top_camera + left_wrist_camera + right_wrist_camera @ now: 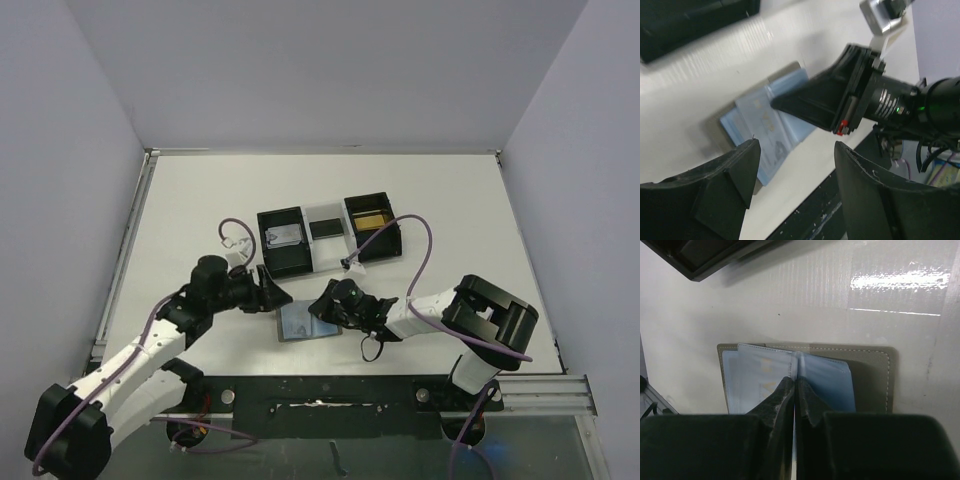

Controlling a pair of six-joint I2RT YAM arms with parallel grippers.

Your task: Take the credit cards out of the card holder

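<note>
The card holder (298,323) lies open on the table in front of the arms, grey outside with blue-grey clear sleeves inside. It also shows in the left wrist view (765,125) and the right wrist view (871,377). My right gripper (322,306) is shut on the thin middle sleeve leaf of the holder, pinching it at the fold (795,382). A card with yellow print (757,377) shows through the left sleeve. My left gripper (282,297) is open and empty just left of the holder, with its fingers spread above the table (797,146).
A black-and-white three-compartment tray (262,243) stands behind the holder. Its left bin holds a grey flat item (285,237), its middle a dark card (325,227), its right bin a yellow item (373,219). The table's black front rail (320,395) runs close below.
</note>
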